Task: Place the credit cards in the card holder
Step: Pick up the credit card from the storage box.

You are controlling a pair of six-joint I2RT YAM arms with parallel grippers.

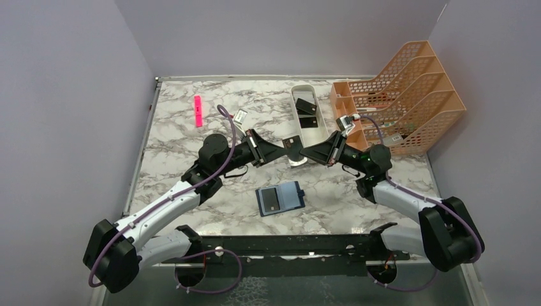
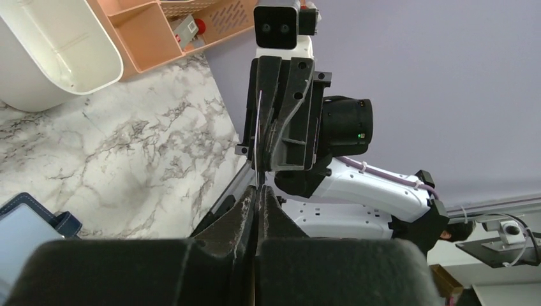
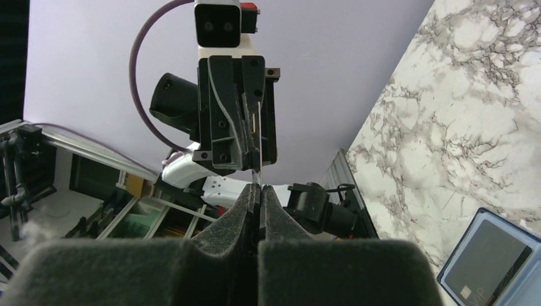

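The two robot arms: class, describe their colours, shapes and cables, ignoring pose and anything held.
Both have white link shells between bulky black joints, with purple cables along the left arm and right arm. The left gripper and right gripper are black, two-fingered, each with a small white camera box behind.

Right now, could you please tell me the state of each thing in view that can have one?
left hand: shut on the held credit card
right hand: shut on the held credit card too
held credit card: off the table, between both hands
card holder: lying open, one grey card on its inner face
white tray: holds two dark cards
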